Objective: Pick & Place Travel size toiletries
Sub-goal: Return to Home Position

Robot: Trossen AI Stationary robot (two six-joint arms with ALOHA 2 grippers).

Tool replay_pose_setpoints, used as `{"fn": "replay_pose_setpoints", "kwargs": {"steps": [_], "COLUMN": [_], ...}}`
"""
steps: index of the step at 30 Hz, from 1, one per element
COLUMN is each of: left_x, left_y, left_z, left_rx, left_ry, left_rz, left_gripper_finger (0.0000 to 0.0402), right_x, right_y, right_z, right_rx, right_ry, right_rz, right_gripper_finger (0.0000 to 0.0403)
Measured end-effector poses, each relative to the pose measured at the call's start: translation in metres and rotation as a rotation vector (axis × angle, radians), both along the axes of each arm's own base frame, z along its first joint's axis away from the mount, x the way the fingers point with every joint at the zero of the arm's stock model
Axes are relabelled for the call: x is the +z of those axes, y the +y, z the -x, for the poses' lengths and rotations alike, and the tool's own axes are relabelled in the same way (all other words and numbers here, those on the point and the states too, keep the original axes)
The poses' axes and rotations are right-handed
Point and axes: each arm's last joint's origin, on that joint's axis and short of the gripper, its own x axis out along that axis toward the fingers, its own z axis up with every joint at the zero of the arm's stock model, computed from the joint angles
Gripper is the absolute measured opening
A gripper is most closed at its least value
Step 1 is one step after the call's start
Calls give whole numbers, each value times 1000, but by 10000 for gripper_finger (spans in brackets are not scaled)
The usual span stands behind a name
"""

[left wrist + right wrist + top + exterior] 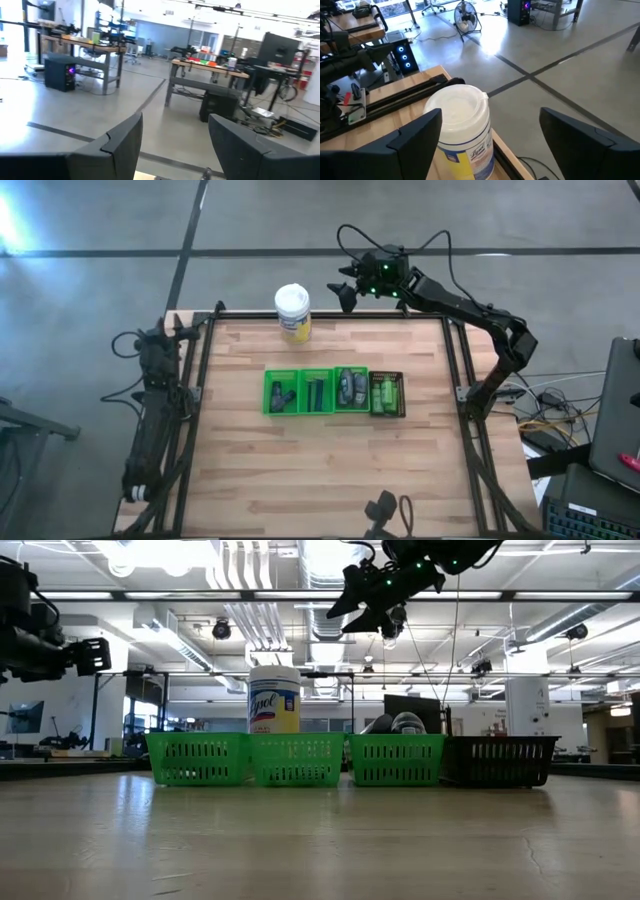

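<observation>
**Both grippers empty, toiletries lying in the bin row**

The right gripper (343, 286) hangs with its fingers (415, 137) spread wide and nothing between them. It sits high over the table's far edge, just beside the white-lidded jar (462, 125). The left gripper (175, 120) is also parted and empty, on its folded arm at the table's left edge, facing the room.

The table (300, 470) is pale wood planking. Around it is grey concrete floor (100, 220) crossed by dark lines, with workbenches (207, 67) and a floor fan (465, 15) beyond.

Four small bins stand touching in a row at mid-table.
- The left green bin (280, 392) holds dark grey pieces (283, 396).
- The middle green bin (316, 391) holds thin dark sticks (315, 392).
- The third green bin (350, 390) holds rounded dark grey bottles (349, 386), whose tops rise above the rim in the low view.
- The black bin (387, 394) holds bright green bottles (386, 394) lying side by side.
</observation>
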Motion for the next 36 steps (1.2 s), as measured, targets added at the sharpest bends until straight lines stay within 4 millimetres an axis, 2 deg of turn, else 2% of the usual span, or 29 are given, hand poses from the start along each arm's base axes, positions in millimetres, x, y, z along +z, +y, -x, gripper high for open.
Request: {"fn": "replay_pose_setpoints", "kwargs": {"steps": [11, 18, 21, 25, 30, 33, 36], "left_x": [0, 0, 0, 0, 0, 0, 0], "left_y": [0, 0, 0, 0, 0, 0, 0], "left_z": [-1, -1, -1, -1, -1, -1, -1], "left_rx": [-6, -7, -8, -8, -8, -8, -8], "left_ry": [0, 0, 0, 0, 0, 0, 0], "left_rz": [-1, -1, -1, -1, -1, -1, -1], "left_gripper_finger": [232, 232, 232, 232, 232, 232, 232], "right_x": [0, 0, 4, 30, 58, 60, 47], "right_y": [0, 0, 3, 21, 57, 77, 89], "right_z": [0, 0, 5, 31, 81, 114, 144], "right_rx": [1, 1, 28, 15, 3, -5, -42], "right_ry": [0, 0, 43, -21, -180, -234, -261], "right_rz": [0, 1, 83, 89, 177, 282, 356], "right_gripper_finger": [361, 349, 340, 326, 309, 299, 289]}}
